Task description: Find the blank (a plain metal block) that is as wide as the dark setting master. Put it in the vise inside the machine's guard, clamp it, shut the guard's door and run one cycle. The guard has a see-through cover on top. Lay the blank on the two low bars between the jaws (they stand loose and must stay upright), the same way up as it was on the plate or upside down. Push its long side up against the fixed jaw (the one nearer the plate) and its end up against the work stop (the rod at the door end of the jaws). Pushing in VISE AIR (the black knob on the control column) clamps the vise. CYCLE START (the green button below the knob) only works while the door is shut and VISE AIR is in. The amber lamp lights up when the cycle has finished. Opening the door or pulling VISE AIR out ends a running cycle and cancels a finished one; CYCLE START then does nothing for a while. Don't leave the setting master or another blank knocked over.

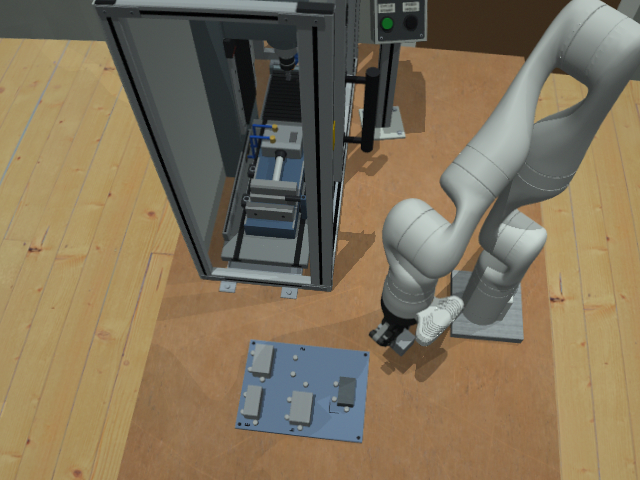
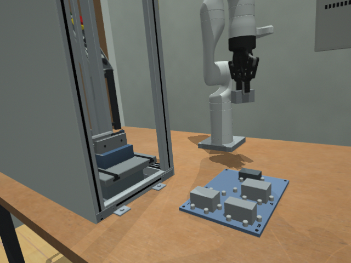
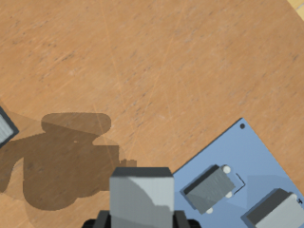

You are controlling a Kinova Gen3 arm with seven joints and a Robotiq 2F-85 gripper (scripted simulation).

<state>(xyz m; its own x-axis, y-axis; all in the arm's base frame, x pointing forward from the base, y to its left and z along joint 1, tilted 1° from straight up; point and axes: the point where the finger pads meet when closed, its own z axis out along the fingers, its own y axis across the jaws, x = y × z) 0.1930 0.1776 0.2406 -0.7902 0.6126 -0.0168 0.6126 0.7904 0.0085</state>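
1. Top: gripper clamped on blank, well apart from vise jaws; likely transfer step.
2. Exterior: blank below fingers, raised; next, probably align, carry to vise.
3. Wrist: blank between fingertips.

matt grey metal blanks, smooth blue plate, wood-grained floor

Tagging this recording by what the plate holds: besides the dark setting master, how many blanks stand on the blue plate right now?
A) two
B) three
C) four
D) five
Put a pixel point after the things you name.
B: three lighter grey blanks stand on the blue plate (image 1: 320, 361) (image 2: 221, 181) (image 3: 214, 157) beside the dark setting master (image 1: 346, 391) (image 2: 249, 174) (image 3: 209, 190), while another hangs in the end effector (image 1: 393, 335) (image 2: 243, 90) (image 3: 142, 220).
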